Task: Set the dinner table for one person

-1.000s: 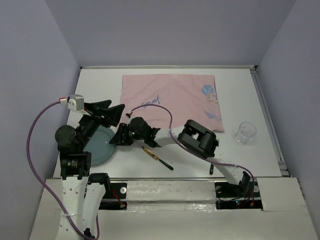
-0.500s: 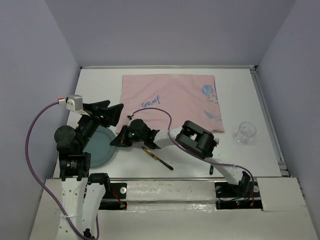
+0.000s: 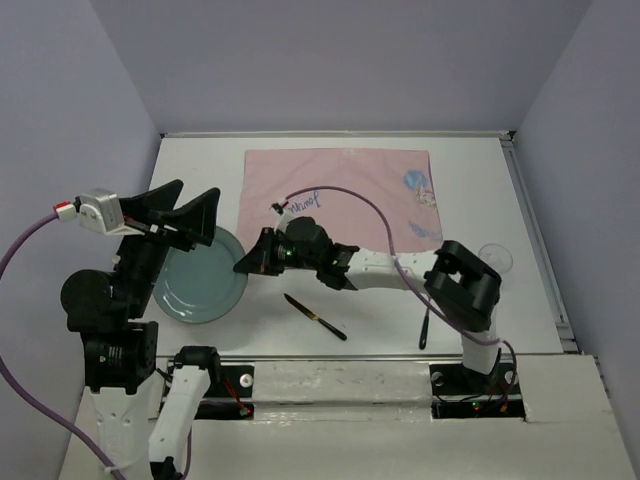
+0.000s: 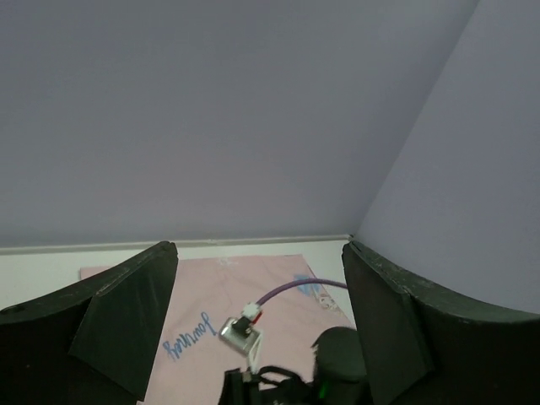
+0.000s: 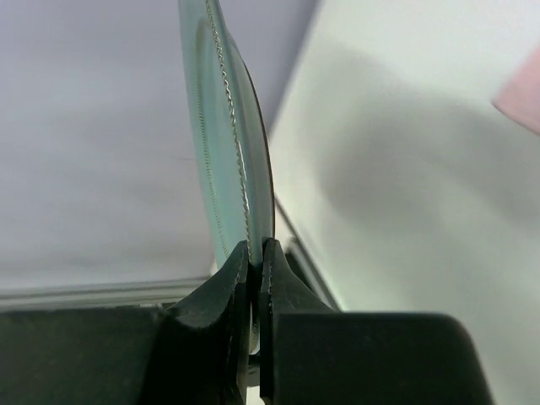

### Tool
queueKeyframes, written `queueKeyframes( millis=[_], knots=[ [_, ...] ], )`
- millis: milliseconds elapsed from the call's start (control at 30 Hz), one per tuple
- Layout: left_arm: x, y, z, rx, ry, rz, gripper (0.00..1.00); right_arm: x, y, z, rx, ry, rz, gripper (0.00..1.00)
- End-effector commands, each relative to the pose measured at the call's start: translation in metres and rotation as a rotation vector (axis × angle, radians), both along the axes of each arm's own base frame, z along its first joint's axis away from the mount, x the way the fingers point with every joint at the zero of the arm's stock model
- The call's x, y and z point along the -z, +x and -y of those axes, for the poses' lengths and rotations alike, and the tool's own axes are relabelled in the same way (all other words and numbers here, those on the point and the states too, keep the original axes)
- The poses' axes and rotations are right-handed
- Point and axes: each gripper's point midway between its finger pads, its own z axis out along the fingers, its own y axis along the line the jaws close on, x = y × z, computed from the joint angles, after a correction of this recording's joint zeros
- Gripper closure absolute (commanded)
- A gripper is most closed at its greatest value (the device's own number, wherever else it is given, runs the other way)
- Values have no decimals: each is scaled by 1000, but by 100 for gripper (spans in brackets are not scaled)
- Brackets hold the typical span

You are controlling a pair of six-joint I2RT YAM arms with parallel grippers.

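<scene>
Dinner table (image 3: pixel 480 200): big white top w/ metal rim, walls close on the far, left and right sides. Step in hand, as we read it, is getting the plate (image 3: pixel 200 285) onto the pink placemat (image 3: pixel 350 195). The plate is over the table's left part, just left of the cloth's near-left corner, not on it yet.

Right gripper (image 3: pixel 244 266) is pinched tight on the plate's right rim. The wrist view shows that rim edge-on btw both fingers (image 5: pixel 224 283), a thin bite only. Left gripper (image 3: pixel 182 212) is spread wide, holding nothing, up above the plate's far-left rim.

To do it well, we'd keep the pinch firm: a thin rim grip w/ the whole plate hanging off one side wants to pivot and slip. Go slow, keep it roughly level, and lift enough that the gripped rim clears the cloth's edge, else it'll shove and bunch the placemat. We can't tell from above whether the plate is clear of the tabletop.

Room: the placemat's middle is bare, so there's plenty of landing space. The left side is tight, w/ the plate near the table's left edge and the left arm over it, so we'd head right and far. A dark-handled utensil (image 3: pixel 315 315) lies just near-side of the right arm. A second utensil (image 3: pixel 424 325) and the glass (image 3: pixel 497 256) sit by that arm's elbow, so watch its swing.
</scene>
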Motion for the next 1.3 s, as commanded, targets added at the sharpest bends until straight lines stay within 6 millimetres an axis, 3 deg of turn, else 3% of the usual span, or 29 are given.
queueKeyframes(
  millis=[0,33,100,133,167,200,267,300,333,367,433,467,500,633,967,1067,1267],
  knots=[
    [-8,-6,-1,-5,9,8,10,-168,25,43,91,366,246,100],
    [-4,-4,0,2,9,1,10,-170,46,60,138,365,250,100],
    [3,-2,3,17,3,-11,10,-168,64,82,190,357,251,100],
    [13,3,5,26,5,-28,10,-179,72,97,215,370,270,100],
    [19,5,6,33,5,-35,10,-179,96,120,275,362,283,100],
    [22,5,8,43,4,-34,10,-172,107,132,298,348,277,100],
    [48,14,10,56,11,-77,9,-173,129,159,350,340,284,100],
    [55,14,11,59,15,-78,9,-170,155,185,408,334,274,100],
    [64,18,11,62,18,-91,9,-168,162,195,399,331,268,100],
    [86,25,12,65,21,-139,9,-162,184,217,452,320,257,100],
    [101,29,14,75,24,-147,9,-156,201,236,487,311,245,100],
    [120,35,15,79,23,-183,9,-153,206,243,490,304,239,100],
    [129,37,17,89,24,-197,9,-145,220,257,525,283,230,100],
    [156,44,18,98,32,-255,9,-115,240,292,584,224,183,100],
    [161,41,18,95,66,-259,9,-28,249,292,553,119,27,100],
    [161,41,17,94,66,-260,9,-9,249,290,546,111,-10,100],
    [161,42,17,93,64,-261,9,9,248,287,530,107,-41,100]
  ],
)
